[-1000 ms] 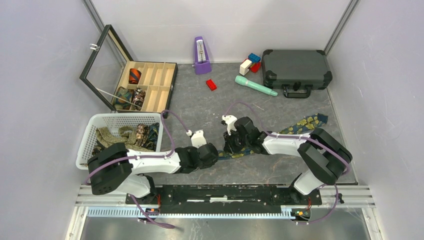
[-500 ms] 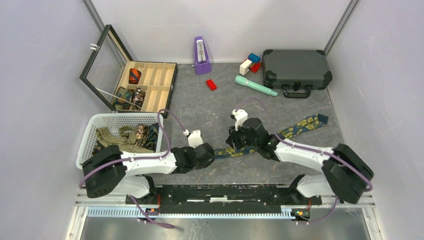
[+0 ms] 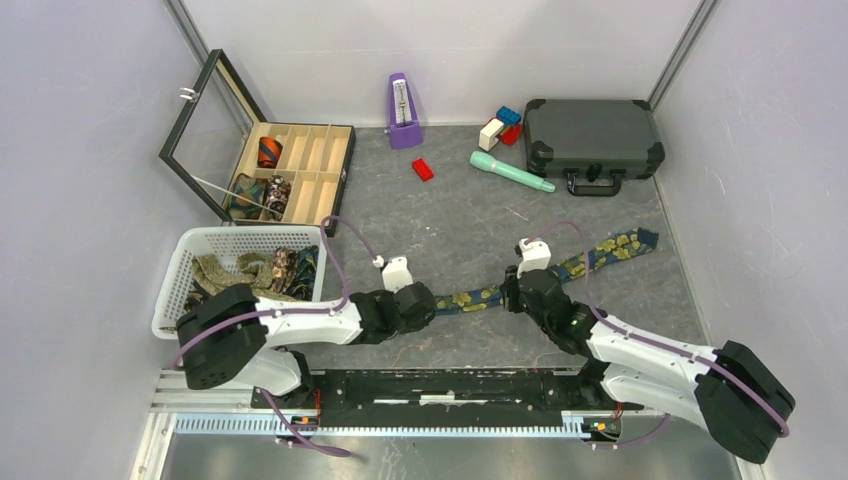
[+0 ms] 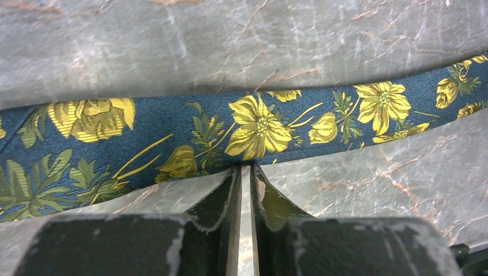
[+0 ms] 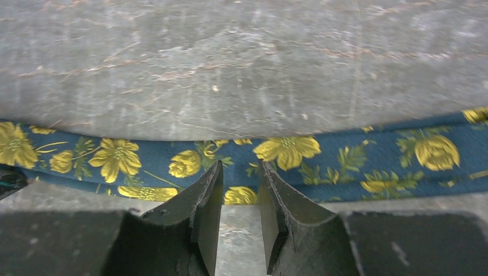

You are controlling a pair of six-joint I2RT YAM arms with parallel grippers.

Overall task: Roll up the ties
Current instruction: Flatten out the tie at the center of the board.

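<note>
A navy tie (image 3: 590,258) with yellow flowers lies flat across the table, running from the middle toward the right. My left gripper (image 3: 430,303) sits at its left end and my right gripper (image 3: 510,292) near its middle. In the left wrist view the tie (image 4: 259,126) crosses just beyond the left gripper (image 4: 246,168), whose jaws stand a narrow slit apart with only table between them. In the right wrist view the right gripper (image 5: 240,167) is open, its tips over the near edge of the tie (image 5: 288,149), holding nothing. More loose ties (image 3: 250,270) lie in the basket, and rolled ties (image 3: 270,152) sit in the box.
A white basket (image 3: 185,262) stands at the left. Behind it is a wooden compartment box (image 3: 320,165) with its glass lid up. At the back are a purple metronome (image 3: 403,100), a red block (image 3: 423,169), a teal tool (image 3: 510,170), coloured blocks (image 3: 500,125) and a dark case (image 3: 592,140).
My right arm has slid rightward along the tie and its jaws have widened. The left jaws have parted a little. The tie now lies straighter and flatter.
</note>
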